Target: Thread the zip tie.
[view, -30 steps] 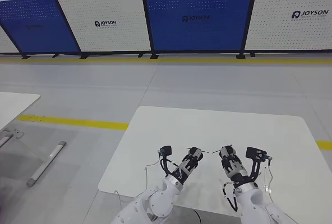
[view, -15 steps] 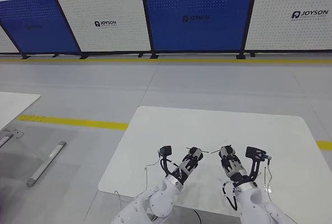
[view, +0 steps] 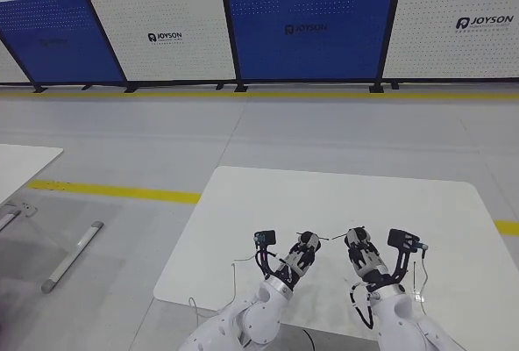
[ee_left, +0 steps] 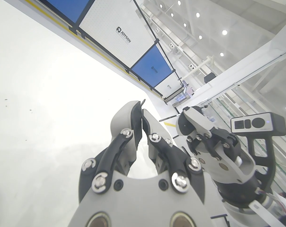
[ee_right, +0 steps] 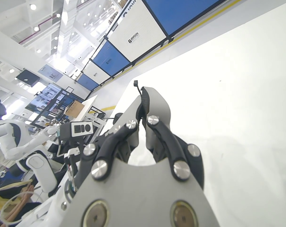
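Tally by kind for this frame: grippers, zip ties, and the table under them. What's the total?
Grippers: 2, the left gripper and the right gripper, both shut.
Zip ties: 2, both black, apparently with one pinched in each gripper.
Tables: 1, the white table.
Total: 5.

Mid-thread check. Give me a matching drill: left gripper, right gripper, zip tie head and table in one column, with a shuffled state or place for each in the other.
Things:
1. left gripper
2. right gripper
3. zip tie head
4. table

States or places:
A. white, below both arms
B. small and square, poking out beyond the right fingertips
C. shut on the zip tie strap just behind its head
D. shut, with a thin black strap tip showing at its fingertips

Pairs: 1-D, 2-C, 3-B, 4-A
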Robot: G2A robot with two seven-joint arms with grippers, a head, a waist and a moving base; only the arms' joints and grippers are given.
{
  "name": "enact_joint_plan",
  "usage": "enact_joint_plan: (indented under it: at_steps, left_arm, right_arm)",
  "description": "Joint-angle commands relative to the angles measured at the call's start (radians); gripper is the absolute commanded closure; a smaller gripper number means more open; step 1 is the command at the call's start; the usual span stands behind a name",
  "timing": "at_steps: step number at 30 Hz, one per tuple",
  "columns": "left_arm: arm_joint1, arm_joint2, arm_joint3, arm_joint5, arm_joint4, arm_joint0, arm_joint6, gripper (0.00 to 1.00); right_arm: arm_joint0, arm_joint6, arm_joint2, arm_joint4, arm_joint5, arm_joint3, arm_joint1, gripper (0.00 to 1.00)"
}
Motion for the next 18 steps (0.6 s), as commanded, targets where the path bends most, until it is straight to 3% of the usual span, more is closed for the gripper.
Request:
enact_joint_plan:
  at_steps: [1,18]
  left_arm:
    - [0.000,0.000,0.000,0.000,0.000,0.000,0.000,1.00]
    - [0.000,0.000,0.000,0.000,0.000,0.000,0.000,1.00]
  right_arm:
    - [0.000,0.007,0.004,0.010,-0.011,0.009,-0.003,1.00]
    - [0.012,0.072,0.029,0.013,-0.024,0.042,-0.032,1.00]
